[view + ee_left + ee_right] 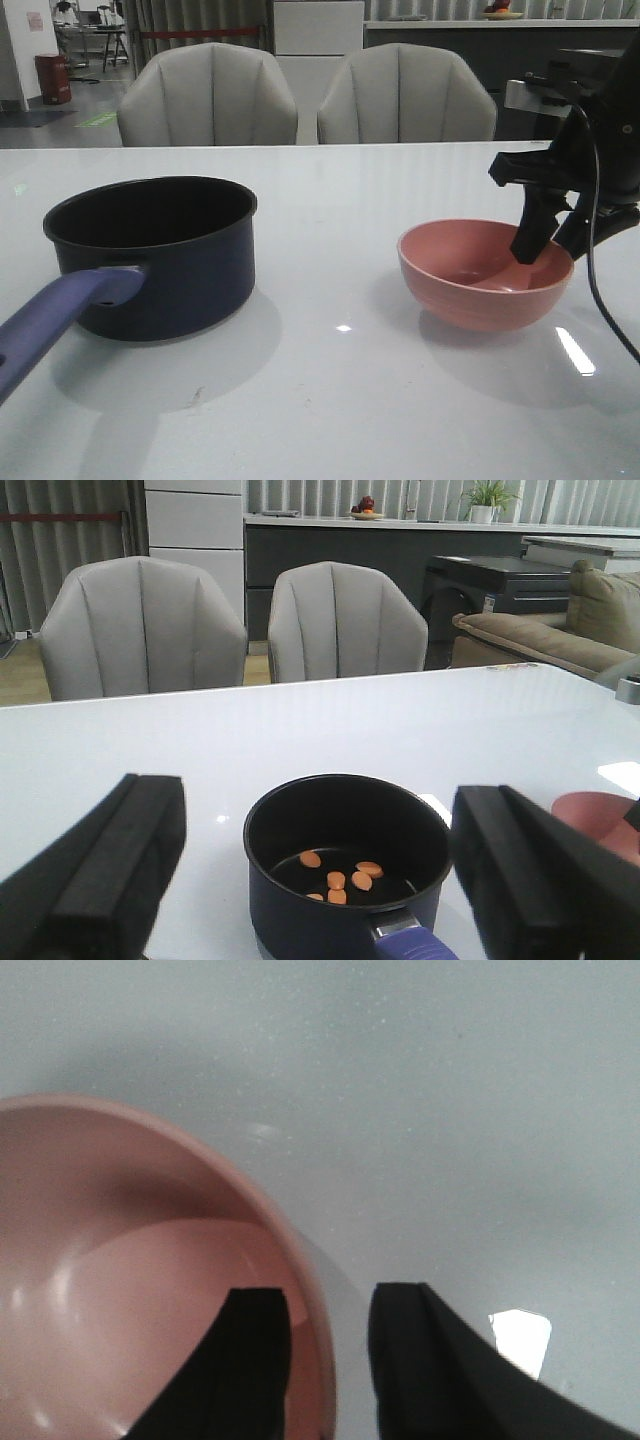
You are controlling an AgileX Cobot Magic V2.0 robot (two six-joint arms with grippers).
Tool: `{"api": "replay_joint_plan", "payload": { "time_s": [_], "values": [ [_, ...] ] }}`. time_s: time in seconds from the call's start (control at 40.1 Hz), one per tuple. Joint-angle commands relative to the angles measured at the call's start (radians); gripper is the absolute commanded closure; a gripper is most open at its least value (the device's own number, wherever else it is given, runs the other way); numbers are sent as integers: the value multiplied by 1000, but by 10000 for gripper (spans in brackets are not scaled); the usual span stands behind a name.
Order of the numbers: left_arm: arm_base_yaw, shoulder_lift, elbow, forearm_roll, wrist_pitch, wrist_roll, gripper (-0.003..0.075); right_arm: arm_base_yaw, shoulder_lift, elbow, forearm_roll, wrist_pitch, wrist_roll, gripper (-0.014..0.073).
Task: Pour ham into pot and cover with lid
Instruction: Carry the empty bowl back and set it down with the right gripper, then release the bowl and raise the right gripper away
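Observation:
The dark navy pot [165, 270] stands on the left of the white table, its purple-blue handle [60, 310] pointing toward the front edge. In the left wrist view several orange-pink ham slices [340, 878] lie on the bottom of the pot [300, 910]. My left gripper [318, 810] hangs open and wide above the handle side of the pot, holding nothing. The pink bowl [480, 290] sits upright on the right and looks empty. My right gripper [548, 245] is open astride the rim of the bowl [120, 1290], one finger inside and one outside. The lid is out of view.
Two grey chairs [208, 95] [405, 95] stand beyond the table's far edge. A black cable [597, 290] hangs from the right arm past the bowl. Bare white tabletop [330, 400] lies between pot and bowl and in front of them.

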Motion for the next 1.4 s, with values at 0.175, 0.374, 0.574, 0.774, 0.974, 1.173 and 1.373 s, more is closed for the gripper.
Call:
{"api": "replay_joint_plan", "payload": {
  "time_s": [0.175,0.374,0.574,0.774,0.974,1.173,1.373],
  "values": [
    [-10,8,-28,-9,-79,0,136,-7,-136,-72,-53,9,-9,222],
    [-10,8,-28,-9,-79,0,136,-7,-280,-66,-53,2,-25,222],
    [-10,8,-28,-9,-79,0,136,27,-443,-17,-53,-43,-26,223],
    [-10,8,-28,-9,-86,0,136,128,-633,115,-53,-192,-35,223],
    [-10,8,-28,-9,-86,0,136,194,-866,318,-53,-356,-35,223],
    [-10,8,-28,-9,-86,0,136,202,-1138,547,-40,-470,-35,225],
    [-10,8,-28,-9,-86,0,136,202,-1450,764,-40,-479,-35,225]
  ]
}}
